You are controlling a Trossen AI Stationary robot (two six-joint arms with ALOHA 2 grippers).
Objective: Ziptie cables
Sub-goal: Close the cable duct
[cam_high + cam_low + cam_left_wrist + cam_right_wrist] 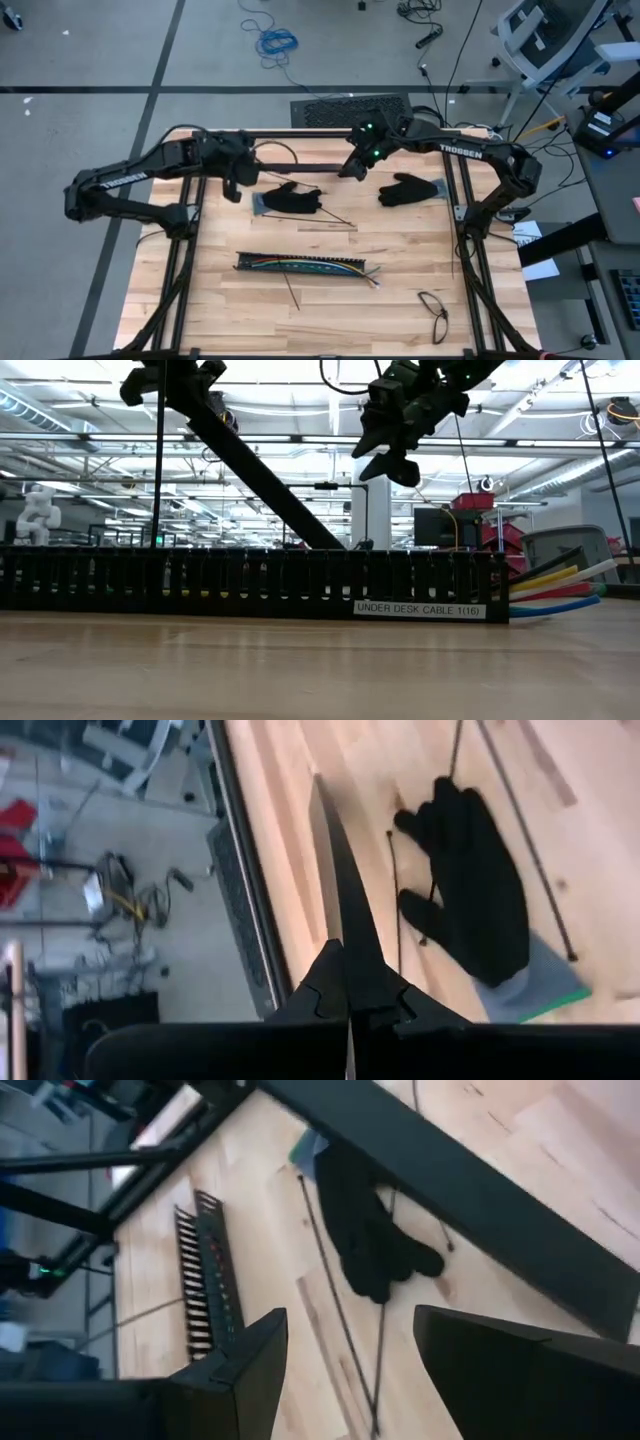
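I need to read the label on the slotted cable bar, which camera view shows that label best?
The low view: the label faces that camera and is readable on the slotted bar. The high view shows only the bar's top; the right wrist view shows its slots; the left wrist view misses it.

Coloured cables (305, 265) lie along a black slotted bar (300, 268), their yellow, white and blue ends poking out.
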